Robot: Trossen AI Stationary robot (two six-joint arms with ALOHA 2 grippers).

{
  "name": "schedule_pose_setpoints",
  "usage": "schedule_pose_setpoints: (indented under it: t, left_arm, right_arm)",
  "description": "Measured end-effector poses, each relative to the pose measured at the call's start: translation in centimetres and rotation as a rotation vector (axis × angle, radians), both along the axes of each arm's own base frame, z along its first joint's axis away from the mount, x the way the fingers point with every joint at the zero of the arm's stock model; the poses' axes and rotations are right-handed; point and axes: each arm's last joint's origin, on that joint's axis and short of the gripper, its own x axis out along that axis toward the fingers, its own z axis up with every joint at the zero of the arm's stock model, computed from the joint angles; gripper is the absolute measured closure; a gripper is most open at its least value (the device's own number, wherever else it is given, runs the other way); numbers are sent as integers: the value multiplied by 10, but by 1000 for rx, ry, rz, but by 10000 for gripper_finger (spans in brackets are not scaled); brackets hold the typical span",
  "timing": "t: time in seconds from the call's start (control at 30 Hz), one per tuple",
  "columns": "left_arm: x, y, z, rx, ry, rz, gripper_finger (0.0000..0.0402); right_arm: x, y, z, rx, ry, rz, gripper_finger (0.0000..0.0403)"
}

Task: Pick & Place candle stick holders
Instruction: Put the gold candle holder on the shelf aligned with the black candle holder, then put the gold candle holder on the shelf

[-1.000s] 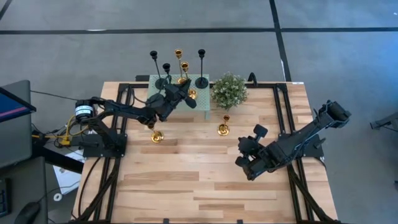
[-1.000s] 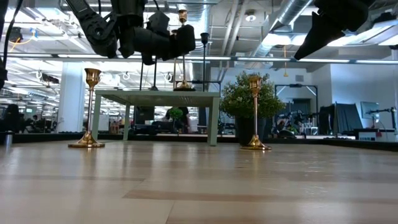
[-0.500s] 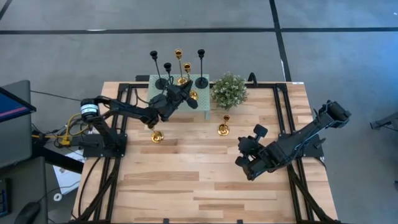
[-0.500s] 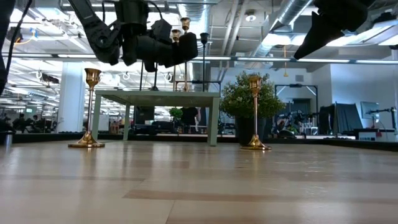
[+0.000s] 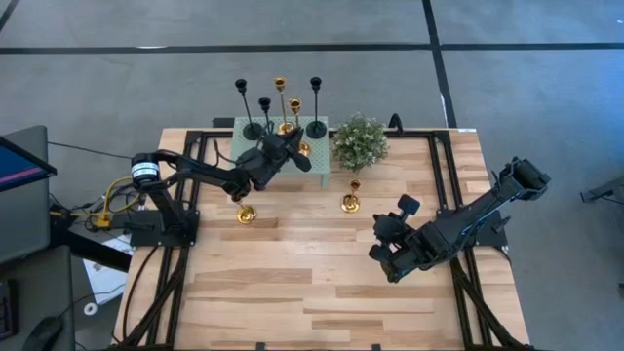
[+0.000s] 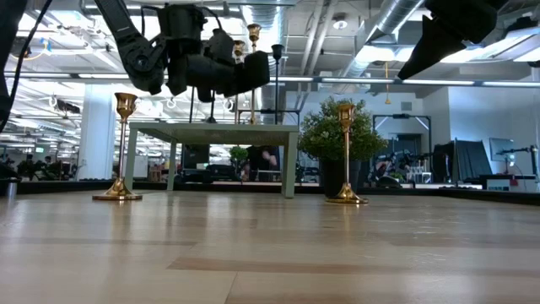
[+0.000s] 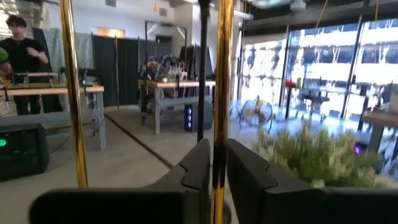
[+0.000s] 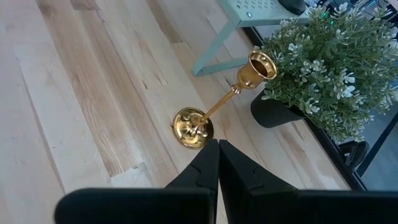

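Clamping a slim, shiny gold candle stick holder (image 7: 222, 93) by its thin stem above the mint-green little table (image 5: 317, 168): left end effector (image 7: 213, 168). Waiting clenched, well apart from that table over the desk (image 5: 292, 292): right end effector (image 8: 218, 163).

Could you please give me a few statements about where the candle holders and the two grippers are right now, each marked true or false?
1. The left gripper is closed on a gold holder's stem above the little green table. True.
2. Two gold holders stand on the wooden tabletop. True.
3. The right gripper is gripping a black holder. False: it is shut and empty, hovering over the tabletop.
4. The potted plant stands on the little green table. False: it stands on the tabletop beside it.
5. Three black holders stand on the little table. True.
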Motion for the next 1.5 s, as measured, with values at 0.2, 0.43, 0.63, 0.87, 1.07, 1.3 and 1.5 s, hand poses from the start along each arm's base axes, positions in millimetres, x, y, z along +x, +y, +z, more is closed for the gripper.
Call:
schedule_pose_setpoints:
  t: [0.2,0.43,0.63,0.87,1.07,1.3,1.5]
  left_arm:
    - [0,-1,1,3,-7,-2,328]
    - [0,-2,1,19,9,4,312]
    - [2,-12,2,51,47,-2,288]
    - [-8,-33,22,95,80,104,257]
    - [-20,-64,45,128,64,57,245]
    - [-36,-116,58,185,225,-71,256]
    - [-56,-156,60,243,370,-239,284]
  right_arm:
    - [0,0,0,1,0,0,403]
    - [0,0,0,6,1,-1,403]
    - [0,1,-1,40,16,3,403]
    - [1,2,-1,60,9,6,403]
    - [1,2,-1,60,10,7,403]
    - [0,5,-3,124,54,26,403]
    - [-1,6,-5,208,109,39,403]
